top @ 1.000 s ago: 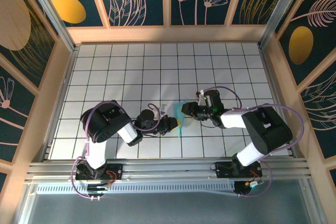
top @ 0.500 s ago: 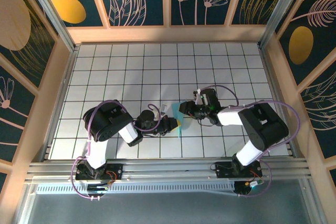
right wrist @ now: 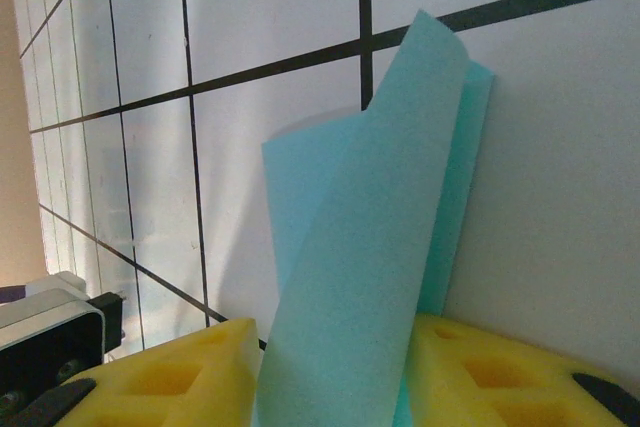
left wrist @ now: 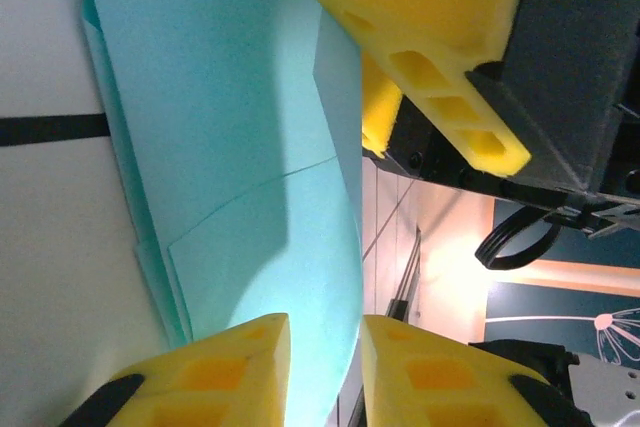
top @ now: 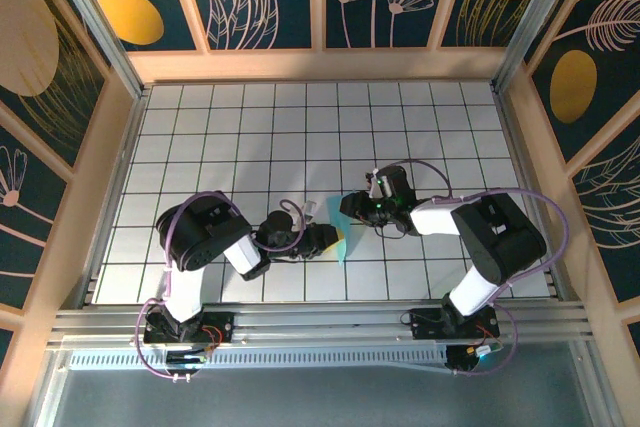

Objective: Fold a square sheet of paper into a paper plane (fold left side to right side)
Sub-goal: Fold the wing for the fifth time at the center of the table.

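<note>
Light-blue, the square sheet of paper [top: 341,238] curls up off the tabletop [top: 250,127] at lower centre, its raised flap between the open fingers of the right end effector [right wrist: 330,347], likely to carry the fold across, while the left end effector [left wrist: 325,347] straddles another edge, grip impossible to tell.

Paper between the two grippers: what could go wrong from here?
The sheet of paper bows in a curve between the left gripper and the right gripper, so the crease may land off-line. Both grippers straddle it close together, so pulling apart could tear it. The flap in the right wrist view stands curled, not flat. If it is left now, it may spring back.
</note>
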